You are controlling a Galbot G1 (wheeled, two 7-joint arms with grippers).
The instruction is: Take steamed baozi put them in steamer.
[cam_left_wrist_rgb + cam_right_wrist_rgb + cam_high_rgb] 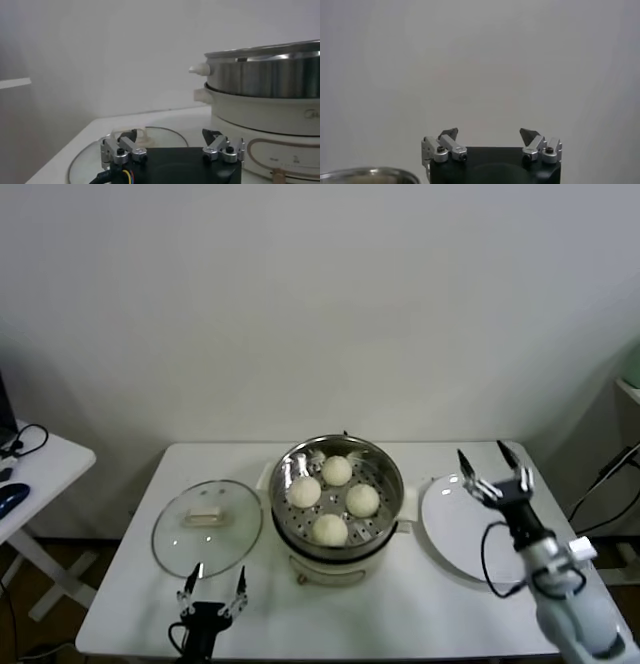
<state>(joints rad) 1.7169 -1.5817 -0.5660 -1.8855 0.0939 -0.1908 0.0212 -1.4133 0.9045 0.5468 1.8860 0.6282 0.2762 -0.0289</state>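
The steamer [392,480] is a shiny steel pot on a cream-white base at the table's middle. Several cream-white baozi lie on its perforated floor, among them one at the back [337,470], one at the left [304,491] and one at the front [329,529]. My right gripper [491,463] is open and empty, raised above the white plate [445,519] to the steamer's right. My left gripper [213,586] is open and empty, low at the table's front edge beside the glass lid [172,542]. The left wrist view shows the steamer's wall [265,80] and the lid [165,137].
A second white table [45,469] with dark cables stands at the far left. Cables and equipment [610,474] hang at the far right. A white wall stands behind the table.
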